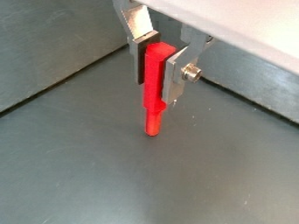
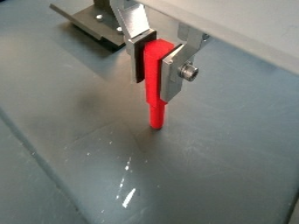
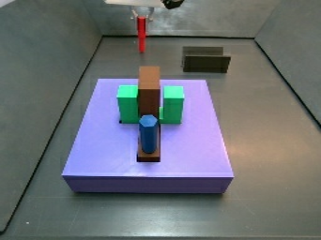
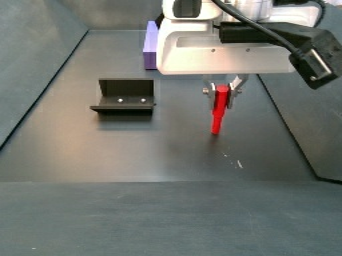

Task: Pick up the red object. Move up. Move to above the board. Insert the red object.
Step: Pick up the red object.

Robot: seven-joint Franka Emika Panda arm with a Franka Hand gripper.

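The red object is a thin bright-red peg that stands upright between my fingers in both wrist views. My gripper is shut on its upper end. Its lower tip stands on the grey floor. In a side view the peg is high up, beyond the far edge of the purple board. In a side view my gripper holds the peg in front of the board.
The board carries a green block, a brown bar and an upright blue peg. The fixture stands on the floor beside my gripper; it also shows in a wrist view.
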